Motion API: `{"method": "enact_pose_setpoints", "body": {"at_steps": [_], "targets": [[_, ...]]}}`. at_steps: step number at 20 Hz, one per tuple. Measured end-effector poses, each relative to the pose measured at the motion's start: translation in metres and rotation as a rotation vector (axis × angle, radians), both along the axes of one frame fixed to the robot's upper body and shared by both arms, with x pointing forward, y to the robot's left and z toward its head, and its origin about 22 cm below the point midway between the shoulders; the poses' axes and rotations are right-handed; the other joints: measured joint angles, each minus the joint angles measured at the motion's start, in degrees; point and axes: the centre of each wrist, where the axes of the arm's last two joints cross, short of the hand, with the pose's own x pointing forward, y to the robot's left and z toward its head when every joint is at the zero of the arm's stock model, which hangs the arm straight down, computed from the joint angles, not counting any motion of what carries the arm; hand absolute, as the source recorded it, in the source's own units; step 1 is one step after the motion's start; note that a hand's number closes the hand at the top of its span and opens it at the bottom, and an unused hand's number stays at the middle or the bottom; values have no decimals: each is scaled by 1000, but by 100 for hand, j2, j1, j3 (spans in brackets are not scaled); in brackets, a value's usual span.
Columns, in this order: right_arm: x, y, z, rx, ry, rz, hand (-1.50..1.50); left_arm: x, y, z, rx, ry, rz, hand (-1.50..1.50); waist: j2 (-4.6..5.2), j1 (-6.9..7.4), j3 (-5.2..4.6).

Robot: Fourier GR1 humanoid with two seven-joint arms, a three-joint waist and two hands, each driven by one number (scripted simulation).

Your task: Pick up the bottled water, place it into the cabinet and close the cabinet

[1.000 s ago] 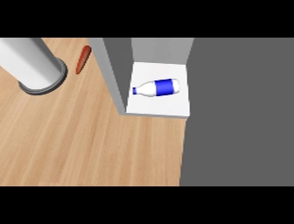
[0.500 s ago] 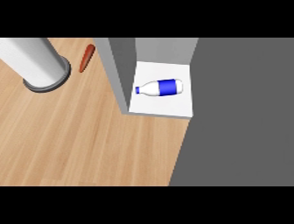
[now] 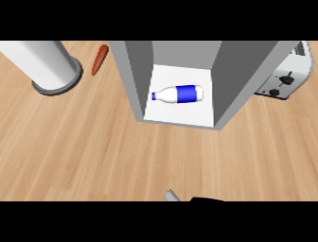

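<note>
Near edge, bottom centre: a sliver of black hand [image 3: 205, 199] w/ a grey bit beside it — can't tell which hand or whether it's open or curled. Wood-grain counter [image 3: 85, 151] runs pale and striped. Mid: grey box cabinet [image 3: 228, 90], open, white floor inside; bottle [image 3: 179, 94] lies on its side there, white w/ blue band, no readable label. Right: metal toaster [image 3: 287, 78] w/ black knobs, newly in view vs 0.5 s ago. Far left: grey cylinder [image 3: 47, 66], orange carrot [image 3: 100, 59]. View has shifted slightly left.
</note>
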Motion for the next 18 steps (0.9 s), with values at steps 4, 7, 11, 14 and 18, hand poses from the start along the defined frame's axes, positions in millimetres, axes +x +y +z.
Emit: {"method": "enact_pose_setpoints", "body": {"at_steps": [4,7,11,14,18], "targets": [[10,42,16,-78,10,96,150,-2,10,4,1,-15,-13,-150,63,87,32],[20,67,32,-111,2,171,150,-7,21,4,-8,-24,-11,-150,91,84,56],[40,94,52,-154,13,225,150,-22,34,2,-15,-27,10,-150,106,-45,83],[60,105,57,-161,74,226,150,-33,42,5,-13,-20,31,-150,105,-142,89],[84,109,53,-154,154,217,150,-46,51,5,-13,-9,66,-150,105,-279,93]]}}
